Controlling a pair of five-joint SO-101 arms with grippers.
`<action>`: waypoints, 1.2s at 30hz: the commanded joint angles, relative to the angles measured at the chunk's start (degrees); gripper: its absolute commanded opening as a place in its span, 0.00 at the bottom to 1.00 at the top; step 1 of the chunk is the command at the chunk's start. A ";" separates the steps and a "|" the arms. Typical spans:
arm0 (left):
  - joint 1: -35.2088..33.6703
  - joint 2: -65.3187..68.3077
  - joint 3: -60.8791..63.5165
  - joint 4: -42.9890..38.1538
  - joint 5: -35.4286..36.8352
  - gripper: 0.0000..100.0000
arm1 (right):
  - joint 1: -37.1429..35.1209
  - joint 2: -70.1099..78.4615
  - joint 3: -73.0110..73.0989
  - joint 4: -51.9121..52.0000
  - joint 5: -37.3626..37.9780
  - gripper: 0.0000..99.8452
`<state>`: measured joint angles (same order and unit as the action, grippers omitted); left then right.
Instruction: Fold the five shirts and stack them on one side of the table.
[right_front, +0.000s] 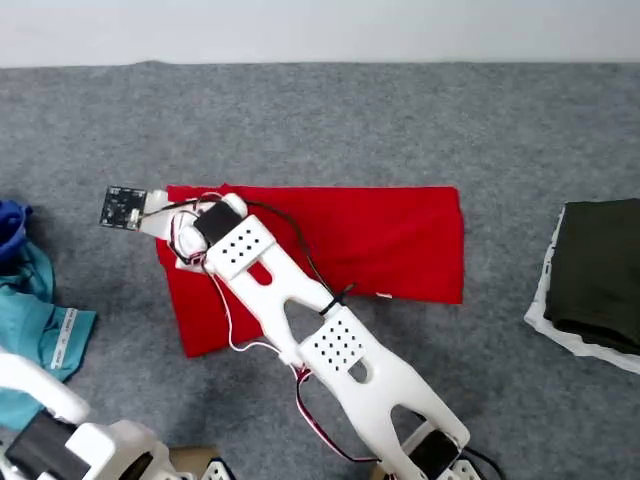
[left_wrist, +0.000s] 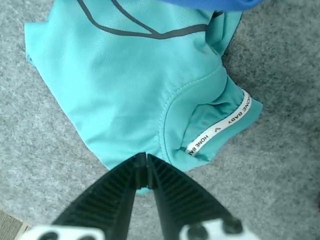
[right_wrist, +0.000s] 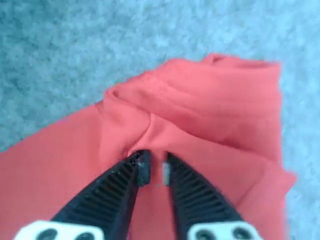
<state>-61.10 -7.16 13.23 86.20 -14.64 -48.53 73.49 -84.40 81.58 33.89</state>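
a white neck tape (left_wrist: 220, 126) printed with small dark capital letters runs inside the collar of the teal shirt (left_wrist: 115, 85), at the shirt's 3 o'clock edge in the high view.

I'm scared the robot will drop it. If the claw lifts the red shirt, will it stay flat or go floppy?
Probably floppy: the red shirt bunches into soft folds where the right claw pinches it. It is likely light, being thin cloth. Pushed, it may crumple rather than slide, since the grey table cover looks fuzzy.
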 joint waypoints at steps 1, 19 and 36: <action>0.44 -0.26 -0.22 -0.79 -0.44 0.01 | -0.40 -6.81 -2.73 2.42 -4.57 0.14; -1.49 -0.79 -2.15 -1.67 -0.44 0.01 | 0.75 -14.29 -2.90 21.67 -6.33 0.08; -4.92 -0.26 -2.59 -1.41 -0.88 0.01 | -12.35 -31.87 39.91 20.62 -7.12 0.20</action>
<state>-66.11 -7.16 12.70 85.49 -14.99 -59.16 45.36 -45.27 100.48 27.30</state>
